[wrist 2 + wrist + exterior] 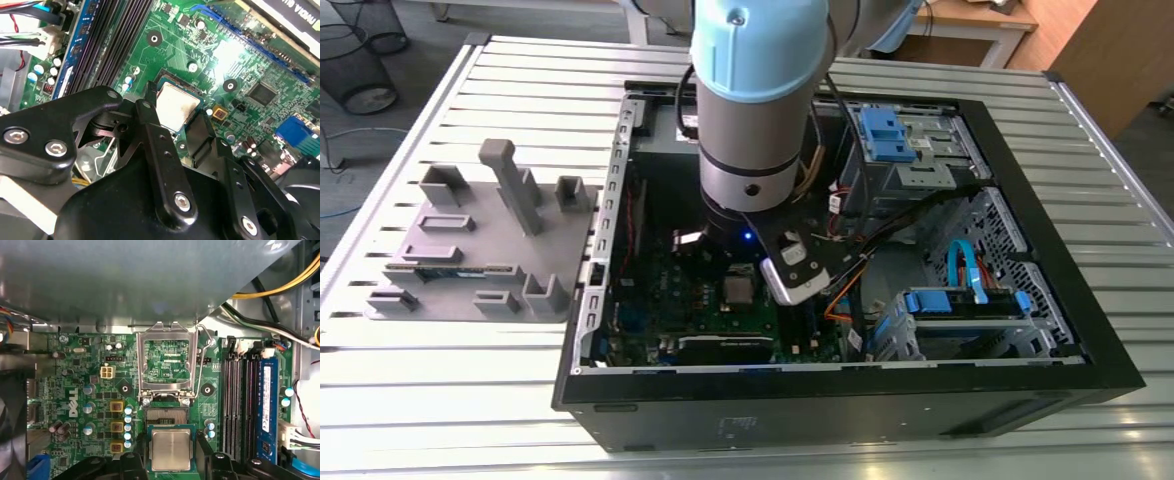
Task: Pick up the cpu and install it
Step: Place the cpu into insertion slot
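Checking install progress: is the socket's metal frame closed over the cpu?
No, in the first wrist view the metal frame stands flipped open, with the cpu clear of it.

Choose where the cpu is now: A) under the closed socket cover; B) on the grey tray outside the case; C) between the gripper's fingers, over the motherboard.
C: in both wrist views the cpu sits in the gripper above the motherboard, and the socket cover stands open.

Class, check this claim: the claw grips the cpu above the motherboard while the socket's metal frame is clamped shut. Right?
No: the metal frame is flipped open, per the first wrist view. The claw does grip the cpu above the motherboard.
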Motion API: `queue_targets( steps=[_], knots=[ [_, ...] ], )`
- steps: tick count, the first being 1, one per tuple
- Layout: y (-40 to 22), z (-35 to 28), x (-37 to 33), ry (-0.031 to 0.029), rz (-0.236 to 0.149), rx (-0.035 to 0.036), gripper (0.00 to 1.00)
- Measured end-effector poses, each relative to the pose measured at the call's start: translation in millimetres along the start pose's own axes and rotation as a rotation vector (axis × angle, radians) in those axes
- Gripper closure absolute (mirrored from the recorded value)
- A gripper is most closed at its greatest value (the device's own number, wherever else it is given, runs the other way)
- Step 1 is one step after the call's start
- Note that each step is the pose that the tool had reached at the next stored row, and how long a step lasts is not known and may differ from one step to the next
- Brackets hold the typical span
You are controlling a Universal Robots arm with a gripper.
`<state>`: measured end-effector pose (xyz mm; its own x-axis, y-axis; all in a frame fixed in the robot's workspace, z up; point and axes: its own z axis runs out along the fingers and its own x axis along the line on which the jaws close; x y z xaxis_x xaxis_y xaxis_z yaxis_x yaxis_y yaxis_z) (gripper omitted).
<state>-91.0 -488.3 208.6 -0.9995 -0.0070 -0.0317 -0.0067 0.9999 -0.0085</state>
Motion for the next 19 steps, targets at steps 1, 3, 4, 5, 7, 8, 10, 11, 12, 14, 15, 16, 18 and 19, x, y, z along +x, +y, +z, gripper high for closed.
queue_targets(
  steps=[1, 3, 4, 5, 7, 8, 10, 11, 12, 14, 15, 16, 18, 19],
  knots=[
    [0.0, 0.7, 0.1, 0.0, 0.0, 0.0049, 0.53],
    [0.0, 2.5, 0.1, 0.0001, 0.0, 0.0099, 0.53],
    [0.0, 3.6, 0.1, 0.0002, 0.0, 0.0099, 0.53],
    [0.0, 4.7, 0.2, 0.0001, 0.0, 0.01, 0.53],
    [0.0, 6.2, 0.3, 0.0001, 0.001, 0.0101, 0.53],
    [0.1, 6.9, 0.3, 0.0001, 0.001, 0.01, 0.53],
    [0.4, 8.8, 0.4, 0.0001, 0.001, 0.01, 0.53],
    [0.9, 9.7, 0.4, 0.0001, 0.001, 0.01, 0.53],
    [1.4, 10.5, 0.4, 0.0001, 0.001, 0.01, 0.53],
    [2.4, 11.8, 0.4, 0.0002, 0.001, 0.0101, 0.53],
    [2.7, 12.3, 0.4, 0.0001, 0.0, 0.01, 0.53],
    [3.0, 12.6, 0.4, 0.0001, 0.001, 0.01, 0.53],
    [3.3, 13.2, 0.5, 0.0001, 0.001, 0.01, 0.53],
    [3.4, 13.6, 0.5, 0.0, 0.001, 0.0099, 0.53]
  ],
)
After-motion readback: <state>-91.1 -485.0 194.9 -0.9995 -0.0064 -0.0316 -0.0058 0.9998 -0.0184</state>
